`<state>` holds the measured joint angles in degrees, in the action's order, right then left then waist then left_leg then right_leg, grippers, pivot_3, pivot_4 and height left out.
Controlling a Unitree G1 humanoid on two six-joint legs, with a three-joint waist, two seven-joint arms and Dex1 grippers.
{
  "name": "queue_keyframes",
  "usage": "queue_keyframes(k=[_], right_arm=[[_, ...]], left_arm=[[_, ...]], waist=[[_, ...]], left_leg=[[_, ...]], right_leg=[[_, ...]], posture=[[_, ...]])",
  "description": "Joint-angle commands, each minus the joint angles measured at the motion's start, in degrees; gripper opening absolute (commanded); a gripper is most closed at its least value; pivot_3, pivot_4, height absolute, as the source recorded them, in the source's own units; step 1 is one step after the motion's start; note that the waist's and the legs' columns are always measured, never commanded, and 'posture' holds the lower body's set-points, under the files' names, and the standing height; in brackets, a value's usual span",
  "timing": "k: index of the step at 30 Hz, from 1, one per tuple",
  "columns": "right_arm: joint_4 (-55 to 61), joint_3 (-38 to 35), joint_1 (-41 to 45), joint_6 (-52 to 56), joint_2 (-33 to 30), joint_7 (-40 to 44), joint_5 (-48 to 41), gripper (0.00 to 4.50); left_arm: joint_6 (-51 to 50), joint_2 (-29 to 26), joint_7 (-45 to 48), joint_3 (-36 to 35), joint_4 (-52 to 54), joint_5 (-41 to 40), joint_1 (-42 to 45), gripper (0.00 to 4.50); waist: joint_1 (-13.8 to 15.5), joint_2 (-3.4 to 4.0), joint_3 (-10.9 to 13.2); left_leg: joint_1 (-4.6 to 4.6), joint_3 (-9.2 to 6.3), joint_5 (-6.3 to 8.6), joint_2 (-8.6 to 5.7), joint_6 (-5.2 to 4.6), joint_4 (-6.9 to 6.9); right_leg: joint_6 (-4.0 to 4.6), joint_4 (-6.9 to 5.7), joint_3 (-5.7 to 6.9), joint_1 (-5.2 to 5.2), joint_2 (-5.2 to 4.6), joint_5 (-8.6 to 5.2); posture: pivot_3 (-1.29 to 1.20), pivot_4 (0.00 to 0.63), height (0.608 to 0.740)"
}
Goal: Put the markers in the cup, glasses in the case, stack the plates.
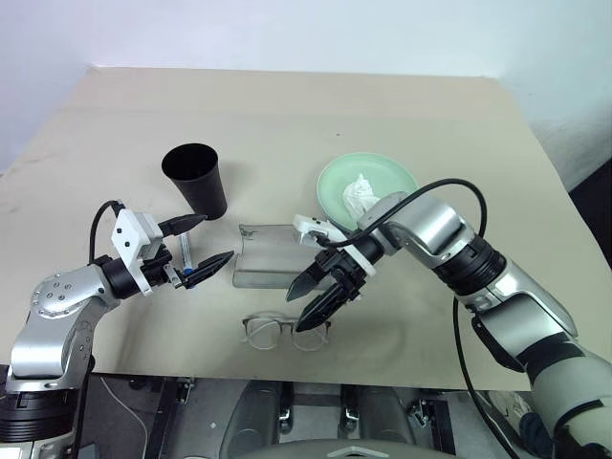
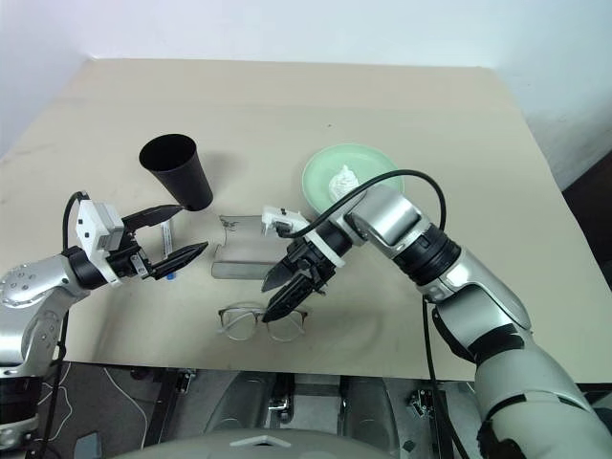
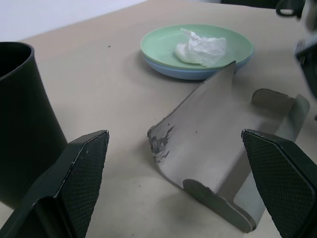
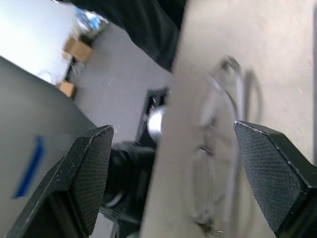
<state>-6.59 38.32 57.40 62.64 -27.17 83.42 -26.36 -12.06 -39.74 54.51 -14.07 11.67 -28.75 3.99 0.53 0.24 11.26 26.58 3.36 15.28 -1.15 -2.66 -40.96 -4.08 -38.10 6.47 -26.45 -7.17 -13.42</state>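
Observation:
The black cup (image 1: 196, 177) stands upright at the left of the table. My left gripper (image 1: 212, 239) hovers open just in front of it and points at the open grey case (image 1: 268, 256). Under this gripper a white marker (image 1: 185, 260) with a blue end lies on the table. The glasses (image 1: 282, 332) lie near the table's front edge. My right gripper (image 1: 296, 311) is open just above their right lens, tilted down and towards the front left. The pale green plate (image 1: 368, 177) sits on the pale blue plate (image 3: 198, 72).
A crumpled white tissue (image 1: 361, 194) lies in the green plate. The table's front edge (image 1: 316, 368) runs right in front of the glasses, with the floor below it. The case's raised lid (image 3: 198, 114) stands between the two grippers.

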Motion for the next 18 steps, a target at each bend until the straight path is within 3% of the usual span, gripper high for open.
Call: queue_keyframes(k=[1, 17, 18], right_arm=[[-0.3, 1.9, 0.3, -1.8, 0.7, -0.7, 2.3, 4.09], [2.4, 6.3, 0.7, -2.2, 1.5, 2.4, 3.6, 4.09], [2.4, 6.3, 0.7, -2.0, 1.6, 2.4, 3.5, 3.92]], left_arm=[[0.7, 0.0, 0.1, 0.3, 1.4, 0.0, 0.5, 4.5], [2.8, -0.4, 2.5, 0.9, -3.0, 1.1, 2.5, 4.5], [3.2, -0.4, 2.7, 0.9, -3.3, 1.2, 2.5, 4.5]], waist=[[0.0, 0.0, 0.0], [-0.2, 0.0, 0.0], [-0.2, 0.0, 0.0]], left_leg=[[0.0, 0.0, 0.0, 0.0, 0.0, 0.0], [-0.02, -0.01, -0.01, 0.01, 0.02, 0.01], [-0.02, -0.01, -0.01, 0.01, 0.02, 0.01]], right_leg=[[0.0, 0.01, 0.0, 0.0, 0.0, 0.0], [-0.01, 0.0, 0.02, 0.0, 0.03, 0.0], [-0.01, 0.0, 0.02, 0.0, 0.03, 0.0]], posture=[[0.0, 0.15, 0.681], [0.0, 0.15, 0.681], [0.0, 0.15, 0.681]])
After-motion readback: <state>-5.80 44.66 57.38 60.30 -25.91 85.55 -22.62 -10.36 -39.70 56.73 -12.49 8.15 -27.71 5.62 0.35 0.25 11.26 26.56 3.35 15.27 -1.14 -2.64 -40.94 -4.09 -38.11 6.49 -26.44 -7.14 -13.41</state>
